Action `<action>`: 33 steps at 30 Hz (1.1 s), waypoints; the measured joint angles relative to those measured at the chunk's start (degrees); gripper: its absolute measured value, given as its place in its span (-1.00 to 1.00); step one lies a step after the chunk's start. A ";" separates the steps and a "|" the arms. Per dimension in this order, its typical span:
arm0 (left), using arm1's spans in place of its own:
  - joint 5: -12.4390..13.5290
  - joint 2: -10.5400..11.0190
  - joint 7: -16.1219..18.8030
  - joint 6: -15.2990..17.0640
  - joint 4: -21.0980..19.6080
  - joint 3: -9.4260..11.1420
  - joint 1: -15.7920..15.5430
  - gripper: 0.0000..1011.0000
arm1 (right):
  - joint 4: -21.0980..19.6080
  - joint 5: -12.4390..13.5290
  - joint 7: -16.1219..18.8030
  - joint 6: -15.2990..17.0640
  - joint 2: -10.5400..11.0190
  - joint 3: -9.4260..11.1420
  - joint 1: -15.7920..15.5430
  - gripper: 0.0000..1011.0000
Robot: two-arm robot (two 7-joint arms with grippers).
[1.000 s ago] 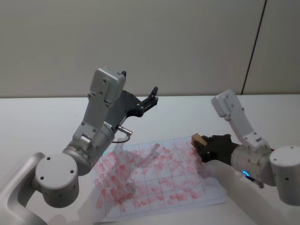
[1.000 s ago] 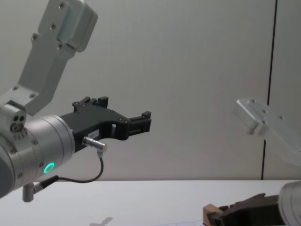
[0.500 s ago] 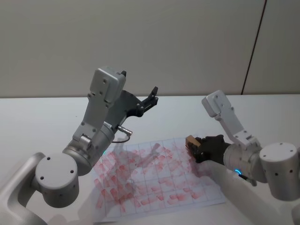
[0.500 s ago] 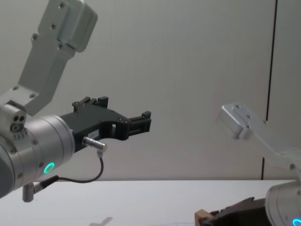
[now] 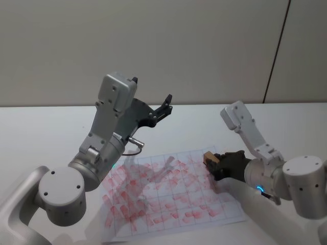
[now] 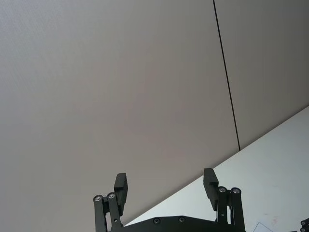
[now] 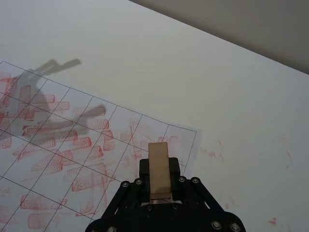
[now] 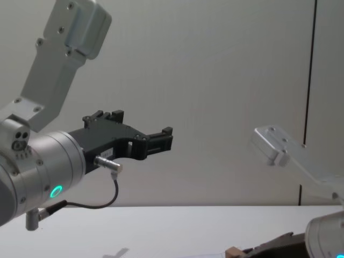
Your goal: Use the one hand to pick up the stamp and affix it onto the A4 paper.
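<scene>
The small tan stamp (image 5: 209, 156) is clamped between the fingers of my right gripper (image 5: 214, 164), which is shut on it. In the right wrist view the stamp (image 7: 159, 169) sticks out ahead of the right gripper (image 7: 160, 180), low over the far right cells of the A4 paper (image 7: 72, 140). I cannot tell whether stamp and sheet touch. The A4 paper (image 5: 168, 196) lies flat with a printed grid and many red prints. The chest view catches the stamp (image 8: 233, 251) at its lower edge. My left gripper (image 5: 164, 106) hangs open, raised high above the table's back left, and is seen open in the left wrist view (image 6: 165, 186).
The white table (image 5: 41, 132) stretches to the back wall. Faint red smudges (image 7: 212, 153) mark the tabletop just past the paper's right edge. The raised left arm (image 5: 110, 132) casts a shadow over the sheet's left half.
My right gripper carried the stamp leftward over the paper's right edge, then dropped lower toward the sheet. The left arm has not moved.
</scene>
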 joint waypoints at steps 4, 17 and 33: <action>0.00 0.00 0.00 0.00 0.00 0.00 0.00 0.98 | 0.26 0.09 0.14 0.16 0.10 0.07 -0.08 -0.57; 0.00 0.00 0.00 0.00 0.00 0.00 0.00 0.98 | 0.90 0.34 0.20 0.27 0.43 0.34 -0.42 -0.57; 0.00 0.00 0.00 0.00 0.00 0.00 0.00 0.98 | -1.93 2.91 -1.24 -0.87 1.06 1.18 -1.48 -0.57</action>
